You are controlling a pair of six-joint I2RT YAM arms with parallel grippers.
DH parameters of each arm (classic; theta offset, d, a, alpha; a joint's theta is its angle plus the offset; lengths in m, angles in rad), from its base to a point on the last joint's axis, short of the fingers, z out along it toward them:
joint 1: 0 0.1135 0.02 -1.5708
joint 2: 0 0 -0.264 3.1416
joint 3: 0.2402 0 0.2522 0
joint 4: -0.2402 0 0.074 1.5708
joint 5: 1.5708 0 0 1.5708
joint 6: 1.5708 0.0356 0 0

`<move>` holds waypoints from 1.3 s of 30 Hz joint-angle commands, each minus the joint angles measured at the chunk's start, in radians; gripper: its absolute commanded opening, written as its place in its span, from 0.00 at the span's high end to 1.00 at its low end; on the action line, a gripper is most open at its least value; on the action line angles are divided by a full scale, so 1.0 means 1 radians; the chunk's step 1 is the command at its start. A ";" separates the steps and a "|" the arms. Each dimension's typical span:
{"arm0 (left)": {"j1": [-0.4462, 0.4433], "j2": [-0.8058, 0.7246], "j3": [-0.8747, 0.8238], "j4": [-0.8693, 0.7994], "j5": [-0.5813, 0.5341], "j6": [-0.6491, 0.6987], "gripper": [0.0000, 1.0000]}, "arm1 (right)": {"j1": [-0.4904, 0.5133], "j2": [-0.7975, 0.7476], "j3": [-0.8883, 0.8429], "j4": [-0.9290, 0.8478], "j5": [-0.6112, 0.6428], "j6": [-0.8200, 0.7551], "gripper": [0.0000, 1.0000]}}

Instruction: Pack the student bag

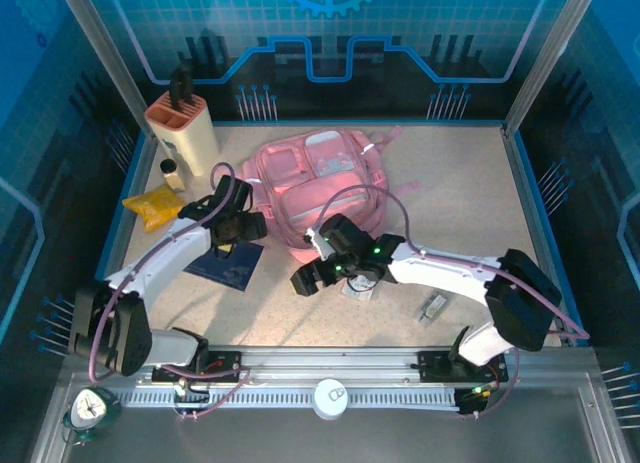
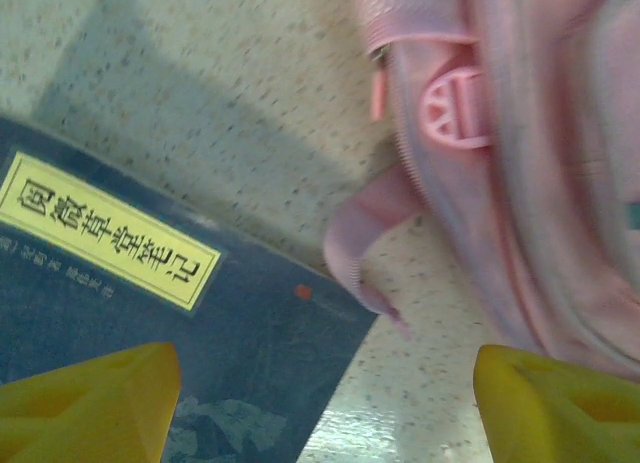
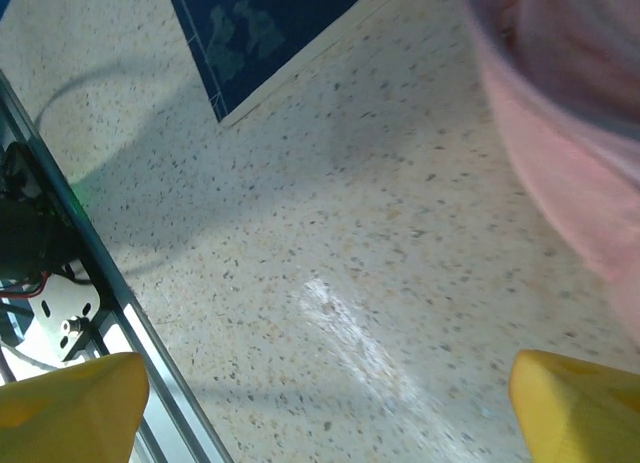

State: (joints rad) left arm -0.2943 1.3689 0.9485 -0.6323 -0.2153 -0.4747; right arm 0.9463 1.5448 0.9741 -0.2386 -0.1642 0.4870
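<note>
Left fingers (image 2: 90, 403) and right fingers (image 3: 70, 403) wide, empty, student bag (image 1: 320, 183) just beside both.

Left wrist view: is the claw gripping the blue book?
No, the left claw is open, its yellow fingers wide apart above the blue book, with nothing clamped between them.

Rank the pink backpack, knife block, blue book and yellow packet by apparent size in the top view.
1. Pink backpack, clearly largest.
2. Knife block and blue book: unsure, since the left arm hides part of the book.
3. Yellow packet, smallest.
</note>
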 commanded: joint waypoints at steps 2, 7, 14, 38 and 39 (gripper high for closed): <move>0.015 0.080 -0.004 -0.014 -0.038 -0.084 0.23 | 0.020 0.084 0.072 0.055 0.013 0.026 0.06; 0.033 0.193 0.028 0.003 -0.062 -0.119 0.25 | 0.013 0.188 0.139 0.066 0.057 0.024 0.03; 0.036 0.289 0.051 0.021 -0.109 -0.172 0.30 | -0.026 0.265 0.138 0.198 0.067 0.070 0.02; -0.141 0.093 -0.165 -0.011 0.127 -0.058 0.51 | -0.163 0.309 0.208 0.183 0.133 0.083 0.00; -0.141 0.057 -0.169 -0.011 0.137 -0.059 0.50 | -0.162 0.304 0.211 0.168 0.111 0.085 0.00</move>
State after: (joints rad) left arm -0.4294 1.5055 0.8017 -0.5671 -0.1425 -0.5644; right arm 0.7925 1.8843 1.1572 -0.0040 -0.0597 0.5686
